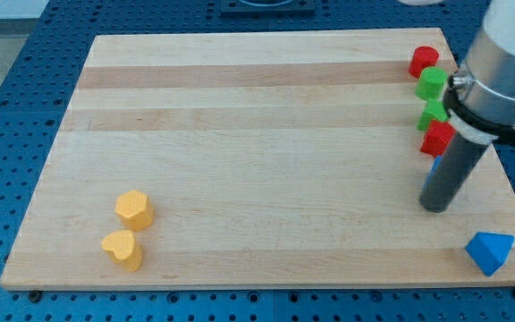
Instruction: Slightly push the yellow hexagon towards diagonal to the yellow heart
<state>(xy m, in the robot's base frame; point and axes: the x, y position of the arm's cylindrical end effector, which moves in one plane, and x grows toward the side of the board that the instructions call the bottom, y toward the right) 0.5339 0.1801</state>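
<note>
No readable text, label, brand, number or sign anywhere on the wooden board (266, 161). Plain faces on the coloured blocks lying on that board. Blank too around the board, on the blue perforated table (16, 72).

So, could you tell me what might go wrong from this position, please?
My tip stands at the view's right, beside a column of red and green blocks, far from the yellow hexagon. Setting off carelessly could knock the lower red block or the blue block partly hidden behind the rod. The hexagon sits almost against the yellow heart, so a push from above could shove both. Both lie near the board's bottom edge, so an overlong push might slide the heart off.
</note>
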